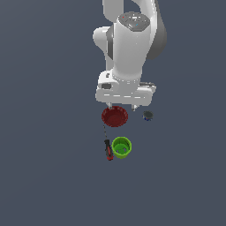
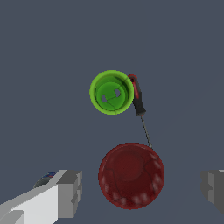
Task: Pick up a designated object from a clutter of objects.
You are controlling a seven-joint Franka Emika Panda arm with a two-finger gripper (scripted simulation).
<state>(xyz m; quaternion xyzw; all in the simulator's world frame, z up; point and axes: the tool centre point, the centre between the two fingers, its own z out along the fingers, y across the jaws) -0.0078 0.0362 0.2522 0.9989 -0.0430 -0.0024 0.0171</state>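
The end effector [image 1: 122,107] is held wide open and empty above the red bowl [image 1: 114,116], w/ the tiny dark can [image 1: 148,115] offset toward the exterior view's right, just beside the bowl.

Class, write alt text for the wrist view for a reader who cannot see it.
The open hand hangs above a dark red bowl. Beyond the bowl stands a green cup with a screwdriver beside it, and a tiny dark can peeks from behind one finger.
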